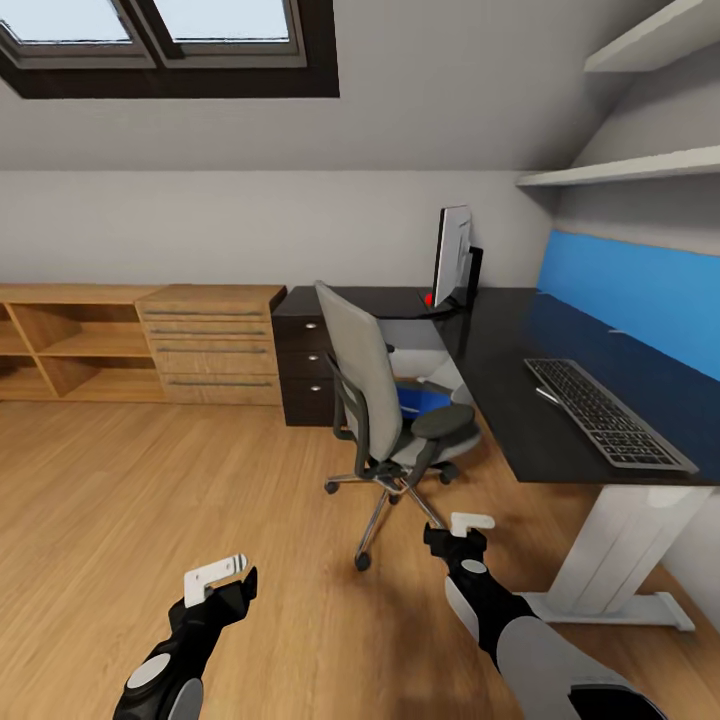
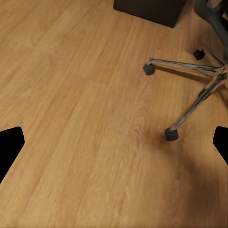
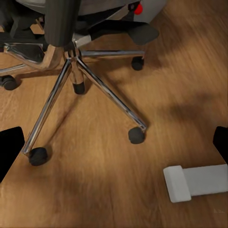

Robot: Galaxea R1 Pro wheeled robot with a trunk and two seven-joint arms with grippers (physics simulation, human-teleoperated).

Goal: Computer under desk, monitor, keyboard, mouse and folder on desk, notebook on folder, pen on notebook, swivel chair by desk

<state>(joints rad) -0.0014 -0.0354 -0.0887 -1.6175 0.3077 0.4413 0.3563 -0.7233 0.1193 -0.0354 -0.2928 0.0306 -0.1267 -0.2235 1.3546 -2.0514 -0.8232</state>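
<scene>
Both claws, left (image 1: 222, 577) and right (image 1: 470, 528), hang open and empty. Approach the grey upholstered swivel chair (image 1: 385, 415) squarely; reach its bright blue folder (image 1: 421, 398) beside the long black surface (image 1: 560, 375).

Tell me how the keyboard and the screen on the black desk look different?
The keyboard lies flat near the desk's front edge; the screen stands upright on a stand at the far corner. The keyboard is dark grey with rows of black keys; the screen shows a pale back and has a small red light by its base. Both sit on the desk, well apart.
</scene>
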